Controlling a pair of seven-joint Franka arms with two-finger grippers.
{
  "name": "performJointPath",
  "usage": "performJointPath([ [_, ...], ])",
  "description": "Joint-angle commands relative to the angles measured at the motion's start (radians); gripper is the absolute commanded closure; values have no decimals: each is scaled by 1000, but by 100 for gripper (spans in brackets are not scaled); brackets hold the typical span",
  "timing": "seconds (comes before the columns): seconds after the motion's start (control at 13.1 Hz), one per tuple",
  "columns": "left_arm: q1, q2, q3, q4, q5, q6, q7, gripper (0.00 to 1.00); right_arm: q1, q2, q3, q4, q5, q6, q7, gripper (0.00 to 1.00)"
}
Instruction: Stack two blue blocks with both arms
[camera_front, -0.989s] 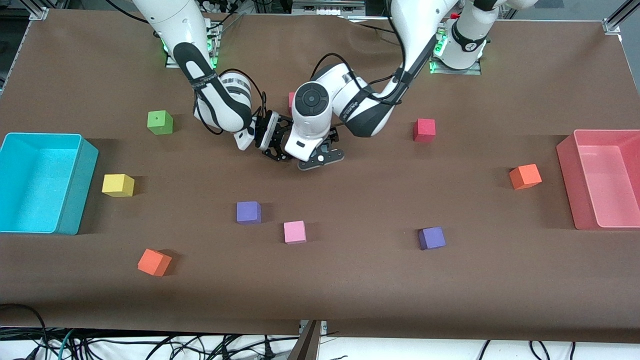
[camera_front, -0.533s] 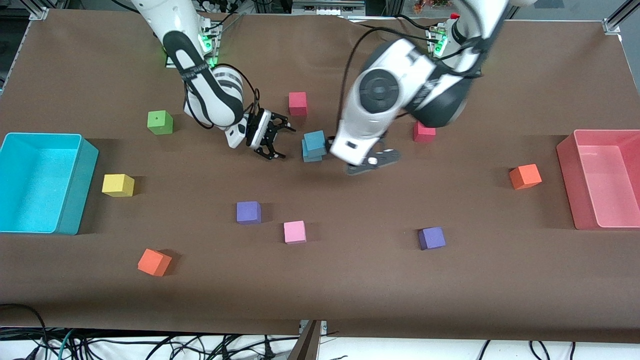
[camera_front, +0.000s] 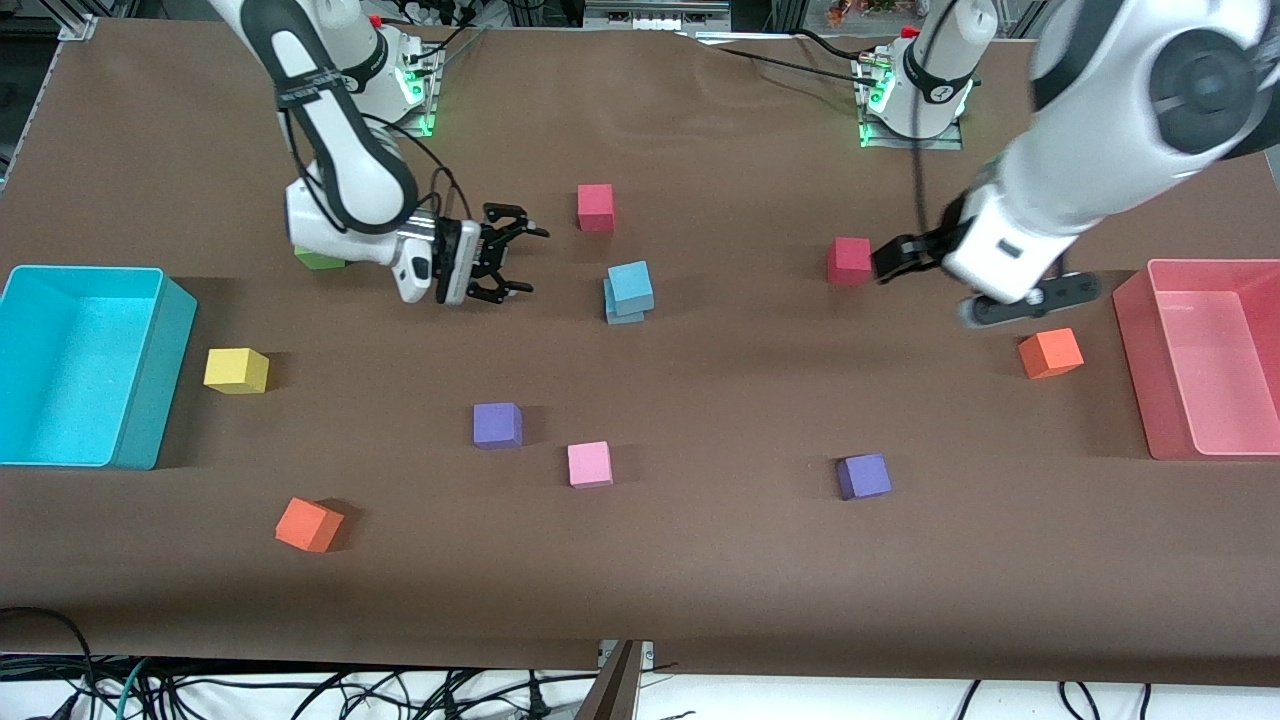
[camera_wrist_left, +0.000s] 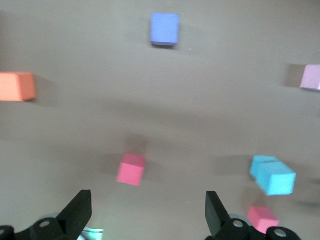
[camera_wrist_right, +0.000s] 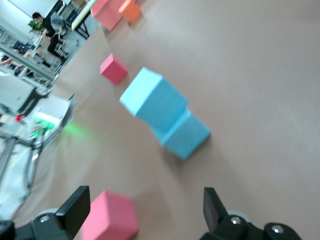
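Front view, brown table (camera_front: 700, 560), scattered cubes

two blue blocks (camera_front: 628, 291), two purple cubes (camera_front: 497, 424), two bins (camera_front: 150, 365)

White jointed arms (camera_front: 340, 180), black bands, cables, black fingers (camera_front: 510, 215).

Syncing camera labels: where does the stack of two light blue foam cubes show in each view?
Front view: the stack of two light blue foam cubes stands mid-table, top cube skewed on the lower.
Left wrist view: the stack shows past the open left gripper.
Right wrist view: the stack shows centre, past the open right gripper.
Shared landmark: the pink-red foam cube beside it.
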Motion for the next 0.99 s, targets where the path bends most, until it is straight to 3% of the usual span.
performJointPath([
  [0.0, 68, -90, 26, -73, 23, -35, 182, 0, -38, -89, -77, 14, -244, -162, 249, 0],
  [0.23, 99, -141, 81, -103, 68, -47, 330, 0, -40, -94, -219, 172, -568, -383, 483, 0],
  [0.3, 99, -149, 90, -113, 83, -47, 351, 0, -44, -94, -241, 249, -680, -458, 577, 0],
  [0.53, 103, -152, 91, -117, 102, -47, 372, 0, -69, -92, -248, 482, -956, -618, 859, 0],
  [0.76, 103, -153, 91, -117, 102, -46, 370, 0, -70, -95, -237, 651, -1144, -710, 1178, 0],
  [0.91, 103, -155, 91, -123, 102, -46, 368, 0, -86, -97, -176, 749, -1268, -710, 1399, 0],
])
